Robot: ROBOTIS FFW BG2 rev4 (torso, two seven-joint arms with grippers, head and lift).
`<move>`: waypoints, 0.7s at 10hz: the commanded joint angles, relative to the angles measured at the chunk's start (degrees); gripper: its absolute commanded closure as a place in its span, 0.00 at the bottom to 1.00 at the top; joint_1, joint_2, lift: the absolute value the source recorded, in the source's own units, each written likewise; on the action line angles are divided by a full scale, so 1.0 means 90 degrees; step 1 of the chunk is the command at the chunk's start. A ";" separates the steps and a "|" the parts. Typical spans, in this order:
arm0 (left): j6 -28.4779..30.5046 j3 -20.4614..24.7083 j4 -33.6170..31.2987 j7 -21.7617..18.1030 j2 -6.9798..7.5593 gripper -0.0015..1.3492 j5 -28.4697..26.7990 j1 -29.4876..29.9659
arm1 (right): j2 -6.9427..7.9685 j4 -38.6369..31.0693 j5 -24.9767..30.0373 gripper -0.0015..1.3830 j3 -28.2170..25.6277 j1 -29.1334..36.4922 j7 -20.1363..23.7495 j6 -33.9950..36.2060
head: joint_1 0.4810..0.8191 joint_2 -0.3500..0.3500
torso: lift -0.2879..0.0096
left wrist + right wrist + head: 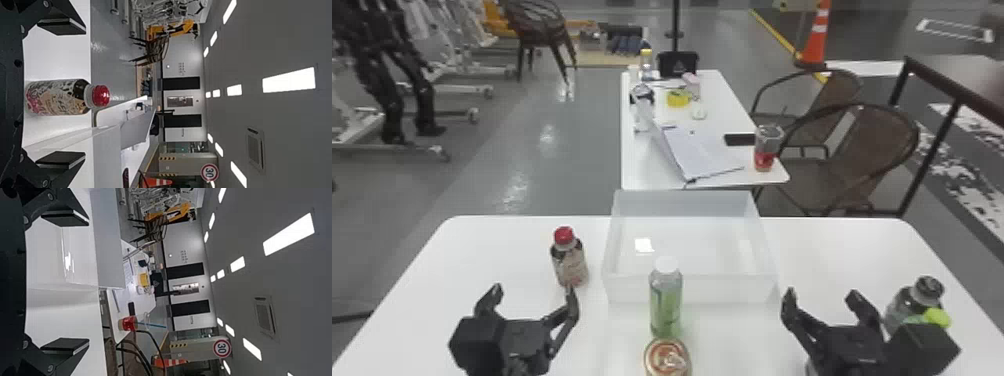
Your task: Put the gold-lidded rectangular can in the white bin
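Gold-lidded can (pixel 667 357): best match is at the bottom centre of the head view, cut by the frame edge. Lid looks roundish there, body shape can't be confirmed. Looks upright, so long axis vertical, lid up. Left pincer (pixel 533 291), lower left of frame: fingers apart, nothing held. Right pincer (pixel 822 295), lower right: also apart and empty. Can lies between the two, below both sets of fingertips in the frame, i.e. closer in to the robot. Left pincer reads slightly nearer, so I'd pick that arm: draw back, go across to its right, close on the can's sides. Green bottle (pixel 666 305) is just beyond the can, right on the line to the white bin (pixel 722 290) at centre; can't tell if they touch. Lift needs to clear it or go around, else it tips. Red-capped bottle (pixel 571 262) stands on the table (pixel 492 250) past the left pincer, ungripped; mind it on the swing. Bin looks empty.
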 commanded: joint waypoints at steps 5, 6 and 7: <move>0.0009 0.0009 0.0000 0.0000 -0.0010 0.13 0.0010 0.0016 | -0.0007 -0.0010 -0.0034 0.16 0.0000 0.0009 0.0000 0.0000 | 0.20 0.50 | 0.63; 0.0009 0.0009 0.0000 0.0000 -0.0010 0.13 0.0010 0.0016 | -0.0007 -0.0010 -0.0034 0.16 0.0000 0.0009 0.0000 0.0000 | 0.20 0.50 | 0.63; 0.0018 0.0019 0.0000 0.0000 -0.0010 0.13 0.0010 0.0016 | -0.0007 -0.0039 -0.0063 0.16 0.0000 0.0029 0.0010 0.0000 | 0.20 0.50 | 0.63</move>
